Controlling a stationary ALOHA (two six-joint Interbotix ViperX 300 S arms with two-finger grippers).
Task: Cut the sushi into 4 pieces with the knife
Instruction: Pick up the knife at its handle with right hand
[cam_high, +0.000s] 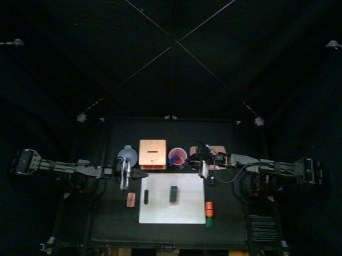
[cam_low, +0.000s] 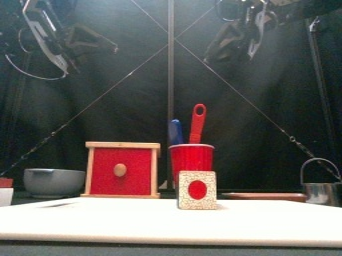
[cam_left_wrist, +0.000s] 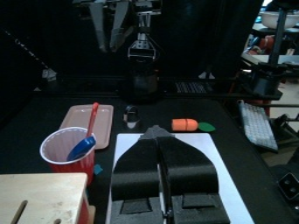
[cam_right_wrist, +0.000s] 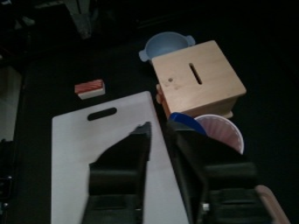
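Note:
The dark green sushi roll lies on the white cutting board. From the front, its pale end face with a red centre shows. The red cup behind it holds a red knife and a blue knife. My left gripper hovers high off the board's left edge, with its jaws together and nothing in them. My right gripper hangs above the board's back right corner, its jaws apart and empty. The sushi roll is hidden in the right wrist view.
A wooden box with a red drawer front stands left of the cup, and a blue-grey bowl left of that. The pink tray and metal cutter are at the right. A red toy lies left of the board, orange and green toys right.

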